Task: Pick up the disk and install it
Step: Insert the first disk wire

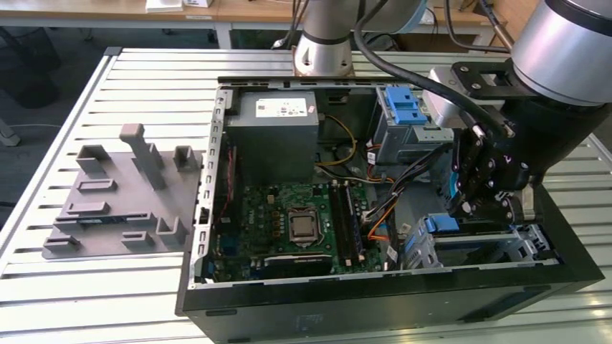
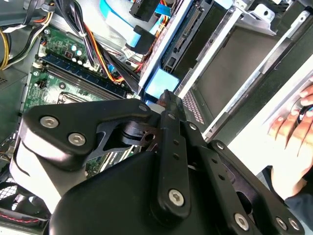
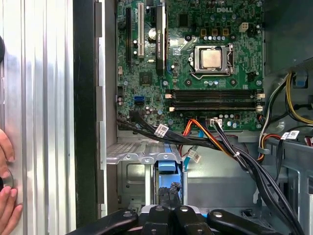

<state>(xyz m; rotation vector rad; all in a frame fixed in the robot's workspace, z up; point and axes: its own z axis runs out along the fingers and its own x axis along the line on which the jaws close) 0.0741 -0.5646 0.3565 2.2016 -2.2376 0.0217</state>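
- My end effector (image 1: 478, 213) hung inside the open computer case (image 1: 383, 308), over the metal drive cage (image 1: 524, 240) at the exterior view's right.
- Its fingers (image 3: 164, 193) were set narrow, close together. I could not tell whether they clamped anything.
- The disk (image 3: 166, 166) sat on edge in the drive cage. In the second wrist view, one fingertip met its blue end.
- The motherboard (image 3: 195, 58) lay beside the cage, with black and orange cables (image 3: 215, 142) running across between them.
- The case rested on the slatted tabletop (image 1: 125, 287). A grey fixture (image 1: 115, 201) lay just beside it.
- A person's hand (image 3: 6, 205) rested on the tabletop outside the case wall.
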